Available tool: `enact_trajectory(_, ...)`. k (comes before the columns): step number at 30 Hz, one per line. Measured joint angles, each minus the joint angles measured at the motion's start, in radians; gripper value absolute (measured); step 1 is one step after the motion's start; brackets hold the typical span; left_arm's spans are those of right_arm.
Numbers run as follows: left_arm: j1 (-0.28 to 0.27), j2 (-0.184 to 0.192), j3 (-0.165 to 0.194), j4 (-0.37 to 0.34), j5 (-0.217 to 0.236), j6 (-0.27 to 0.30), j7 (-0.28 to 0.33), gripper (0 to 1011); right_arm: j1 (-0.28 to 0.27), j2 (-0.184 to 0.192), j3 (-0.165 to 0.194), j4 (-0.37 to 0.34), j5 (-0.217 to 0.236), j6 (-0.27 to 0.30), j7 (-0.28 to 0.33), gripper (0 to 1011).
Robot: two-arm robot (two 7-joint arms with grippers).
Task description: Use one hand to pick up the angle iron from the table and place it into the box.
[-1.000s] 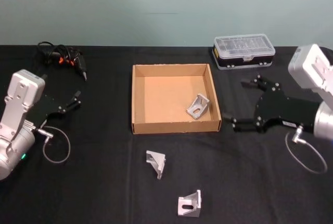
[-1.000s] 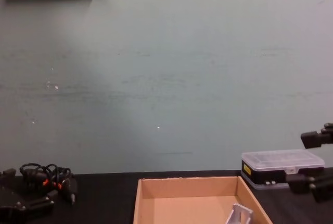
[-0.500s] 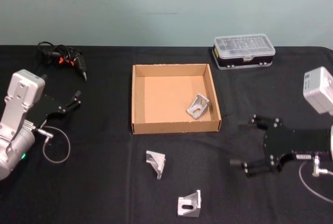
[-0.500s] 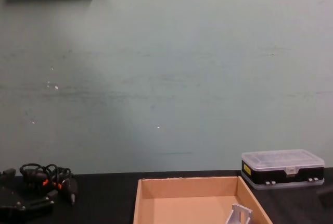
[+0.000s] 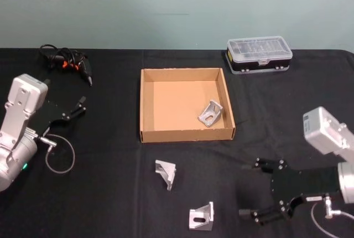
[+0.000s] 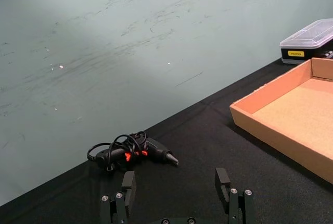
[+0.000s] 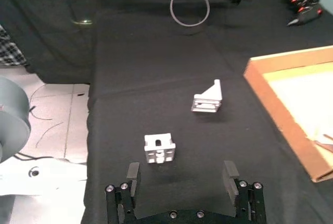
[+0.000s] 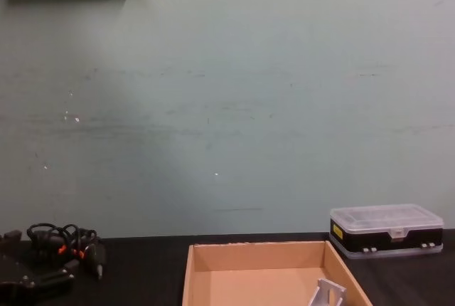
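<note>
- The near angle iron sits on the table at 6 o'clock from the box, well apart from it. Through my right wrist camera the near angle iron lies just ahead of my fingers, touching neither.
- The second angle iron lies at 11 o'clock from the first, between it and the box's front wall, also on the bare table.
- The boxed angle iron rests inside the box toward its 4 o'clock corner, close to the side wall (I cannot tell whether it leans on it). From the chest, the picture's lower edge cuts off the boxed angle iron.
- My right gripper is at 3 o'clock from the near angle iron, near it but apart. Its fingers are spread wide with nothing between them. It does not touch the table.
- My left gripper is parked at 9 o'clock from the box, fingers apart and empty in its own wrist view.
- The plastic case stands at 1 o'clock from the box.
- The cable bundle lies at 10 o'clock from the box.
</note>
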Motion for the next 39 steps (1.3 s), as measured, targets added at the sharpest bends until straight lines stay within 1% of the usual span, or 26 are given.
enact_trajectory(3,0.0,0.0,0.0,0.0,0.0,0.0,0.0,1000,0.002,-0.005,-0.015,0.004,-0.004,-0.002,-0.003,1003)
enact_trajectory(6,0.0,0.0,0.0,0.0,0.0,0.0,0.0,1000,0.008,-0.017,-0.039,0.014,-0.01,-0.003,-0.011,1003)
enact_trajectory(9,0.0,0.0,0.0,0.0,0.0,0.0,0.0,1000,0.013,-0.026,-0.053,0.02,-0.012,-0.004,-0.016,1002)
enact_trajectory(12,0.0,0.0,0.0,0.0,0.0,0.0,0.0,1000,0.02,-0.038,-0.075,0.028,-0.016,-0.004,-0.022,1003)
enact_trajectory(17,0.0,0.0,0.0,0.0,0.0,0.0,0.0,1000,0.027,-0.047,-0.1,0.034,-0.018,-0.006,-0.025,1002)
enact_trajectory(29,0.0,0.0,0.0,0.0,0.0,0.0,0.0,1000,0.046,-0.064,-0.146,0.048,-0.02,-0.01,-0.046,1003)
enact_trajectory(39,0.0,0.0,0.0,0.0,0.0,0.0,0.0,1000,0.069,-0.088,-0.187,0.077,-0.023,-0.014,-0.067,1002)
